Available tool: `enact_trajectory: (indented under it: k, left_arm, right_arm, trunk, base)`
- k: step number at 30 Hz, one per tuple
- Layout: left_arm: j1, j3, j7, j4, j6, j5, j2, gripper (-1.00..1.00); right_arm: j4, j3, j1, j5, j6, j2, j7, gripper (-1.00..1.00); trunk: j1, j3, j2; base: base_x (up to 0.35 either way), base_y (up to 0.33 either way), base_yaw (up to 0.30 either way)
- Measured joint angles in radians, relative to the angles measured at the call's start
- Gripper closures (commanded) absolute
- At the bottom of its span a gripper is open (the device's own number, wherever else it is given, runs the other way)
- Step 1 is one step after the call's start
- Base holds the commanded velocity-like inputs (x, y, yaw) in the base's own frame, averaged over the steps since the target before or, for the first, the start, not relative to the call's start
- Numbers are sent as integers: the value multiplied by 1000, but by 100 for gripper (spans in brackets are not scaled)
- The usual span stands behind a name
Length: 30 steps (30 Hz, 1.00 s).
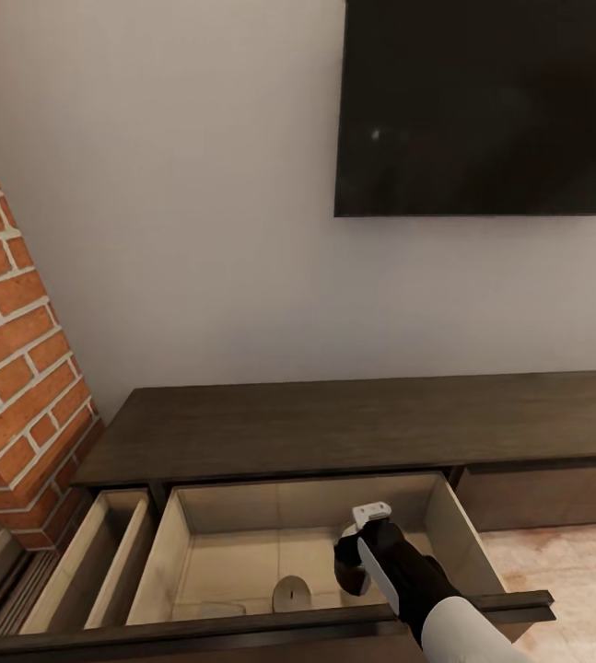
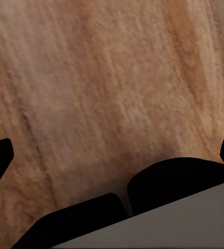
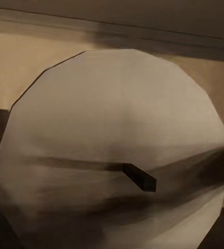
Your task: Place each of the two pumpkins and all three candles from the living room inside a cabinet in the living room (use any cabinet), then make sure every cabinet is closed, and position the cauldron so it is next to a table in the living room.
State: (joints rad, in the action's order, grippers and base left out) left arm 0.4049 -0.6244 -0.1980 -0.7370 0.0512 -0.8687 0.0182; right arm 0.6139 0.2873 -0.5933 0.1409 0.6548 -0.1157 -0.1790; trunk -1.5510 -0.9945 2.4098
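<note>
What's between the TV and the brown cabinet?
Just bare white wall between the TV and the cabinet, shown in the head view.

Soft, even light falls across the pale grey wall, with no hard-edged shadows and no visible source. The black flat wall screen is matte apart from one faint speck of reflection. The long dark-brown wooden cabinet has a dull top without glare, and its open pale-wood drawer darkens toward the back. Edges look slightly soft and compressed, especially the red brick column. In the left wrist view the blurred wood grain is smeared. In the right wrist view the cream round-topped candle sits very close, faceted, streaked with dark shading.
</note>
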Motion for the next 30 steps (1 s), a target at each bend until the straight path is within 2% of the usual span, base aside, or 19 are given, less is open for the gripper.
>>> enact_trajectory:
  k: [3,4,5,9,17,23,30]
  left_arm:
    - [0,0,3,0,0,1,0,-100]
    - [0,1,5,0,0,1,0,-100]
    - [0,1,6,0,0,1,0,-100]
    - [0,1,8,0,-1,4,1,-100]
    - [-2,3,9,1,-1,8,3,-100]
    - [-3,3,11,2,-1,9,3,-100]
    - [-3,3,10,2,-2,8,2,-100]
  right_arm:
    - [-65,0,-23,6,-9,-1,16,100]
    - [-90,-1,-29,10,-23,-2,48,100]
    - [-108,-1,-34,10,-49,-3,84,100]
    - [-133,2,-39,0,-135,-6,121,100]
    - [-140,7,-40,-5,-220,-6,100,100]
    - [-155,5,-40,-7,-228,-5,48,100]
    - [-181,3,-61,-5,-209,-5,30,100]
  trunk:
    - [12,10,-21]
    - [15,13,-28]
    - [19,16,-35]
    - [27,22,-49]
    - [27,13,-49]
    - [27,3,-49]
    - [27,-8,-49]
  base:
    - [0,0,0]
    - [0,0,0]
    - [0,0,0]
    - [0,0,0]
    - [0,0,0]
    - [0,0,0]
    - [0,0,0]
